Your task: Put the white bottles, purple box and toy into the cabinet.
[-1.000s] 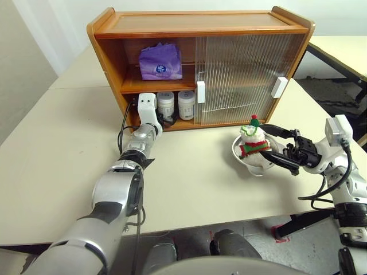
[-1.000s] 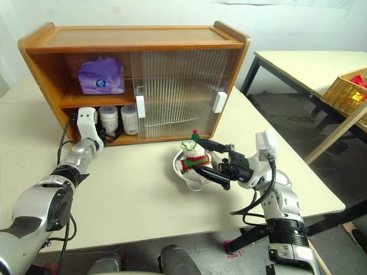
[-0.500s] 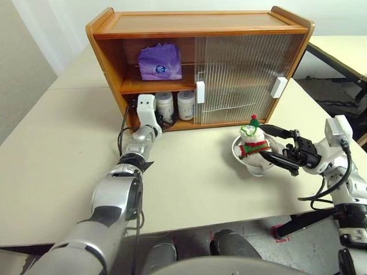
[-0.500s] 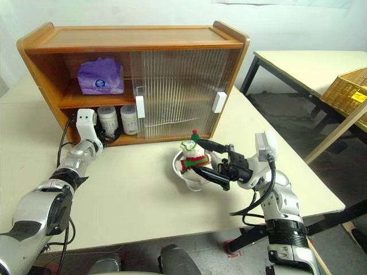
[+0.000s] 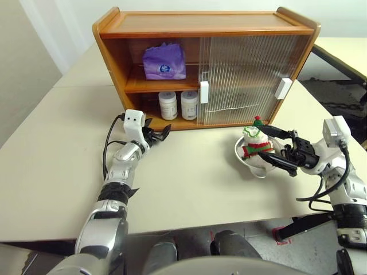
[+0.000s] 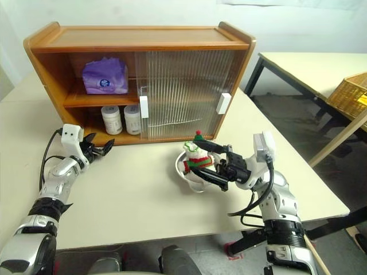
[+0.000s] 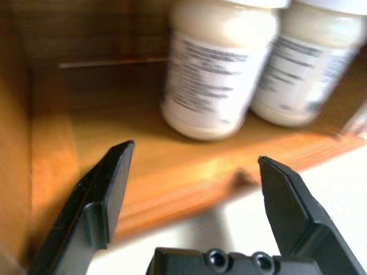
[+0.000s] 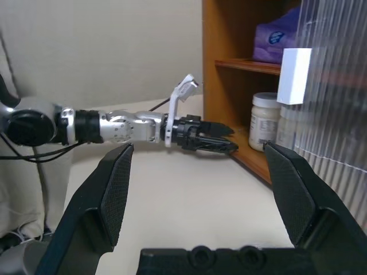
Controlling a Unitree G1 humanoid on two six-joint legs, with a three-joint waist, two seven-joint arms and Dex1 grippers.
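Left eye view: both white bottles [image 5: 178,105] and the purple box [image 5: 164,61] are shelved in the cabinet [image 5: 206,34]. The left gripper [image 5: 161,133] is empty, fingers apart outside it. The toy [image 5: 254,141] remains to be gripped, with nothing between the right gripper's [image 5: 274,146] parted fingers.

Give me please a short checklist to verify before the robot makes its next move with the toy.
1. Both white bottles inside the cabinet, lower level: ok.
2. Purple box on the inner shelf: ok.
3. Left hand outside the cabinet, empty: ok.
4. Toy in the cabinet: not ok; it sits in the white bowl on the table.
5. Right hand open: ok.
6. Fingers touching the toy: cannot tell.
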